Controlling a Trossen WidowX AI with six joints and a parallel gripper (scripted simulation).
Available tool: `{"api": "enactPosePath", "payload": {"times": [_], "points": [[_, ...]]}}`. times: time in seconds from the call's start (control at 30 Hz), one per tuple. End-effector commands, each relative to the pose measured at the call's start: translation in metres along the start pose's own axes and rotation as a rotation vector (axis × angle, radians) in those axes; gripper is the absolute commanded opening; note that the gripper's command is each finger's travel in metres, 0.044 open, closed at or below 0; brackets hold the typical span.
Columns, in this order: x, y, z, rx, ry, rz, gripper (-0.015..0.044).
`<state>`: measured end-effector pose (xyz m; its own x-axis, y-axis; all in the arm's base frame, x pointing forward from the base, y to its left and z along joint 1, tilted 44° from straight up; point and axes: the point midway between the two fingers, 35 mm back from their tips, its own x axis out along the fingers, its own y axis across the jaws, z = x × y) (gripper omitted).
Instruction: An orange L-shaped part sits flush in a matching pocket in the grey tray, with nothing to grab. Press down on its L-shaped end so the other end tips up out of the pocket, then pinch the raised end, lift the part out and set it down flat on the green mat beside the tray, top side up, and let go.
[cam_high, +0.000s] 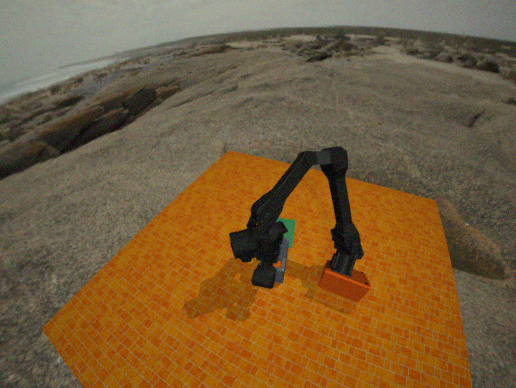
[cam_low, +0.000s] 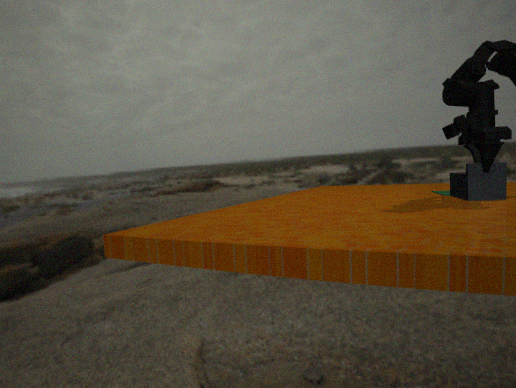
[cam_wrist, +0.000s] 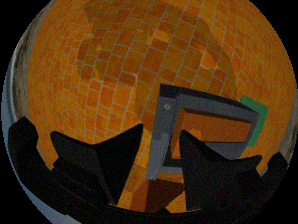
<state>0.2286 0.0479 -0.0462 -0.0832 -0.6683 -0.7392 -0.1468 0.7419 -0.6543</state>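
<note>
Gripper (cam_wrist: 153, 163) part-spread, grasping nothing, above grey tray (cam_wrist: 161, 137); orange part (cam_wrist: 213, 124) orientation unclear.

We see grey tray (cam_wrist: 169, 137) on orange brick surface, boxy, upright. Orange L-shaped part (cam_wrist: 208, 128) lies flush in its pocket, level, not tipped. Green mat (cam_high: 288, 231) lies flat, touching tray's far end; we see only corner, rest hidden.

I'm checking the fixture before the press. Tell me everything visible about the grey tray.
The grey tray is a matte, boxy block with thick walls around a pocket where the orange part lies, apparently flush. It stands upright on the orange tiled surface, the green mat at its far end. The gripper hangs just above it, half open; contact cannot be judged.
</note>
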Motion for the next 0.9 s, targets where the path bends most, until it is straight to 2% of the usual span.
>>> {"api": "enactPosePath", "payload": {"times": [0.0, 0.47, 0.87], "points": [[0.008, -0.001, -0.002, -0.009, 0.007, -0.008, 0.0180], [0.031, -0.002, -0.003, -0.009, 0.007, -0.010, 0.0180], [0.032, -0.002, -0.003, -0.009, 0.007, -0.010, 0.0180]]}}
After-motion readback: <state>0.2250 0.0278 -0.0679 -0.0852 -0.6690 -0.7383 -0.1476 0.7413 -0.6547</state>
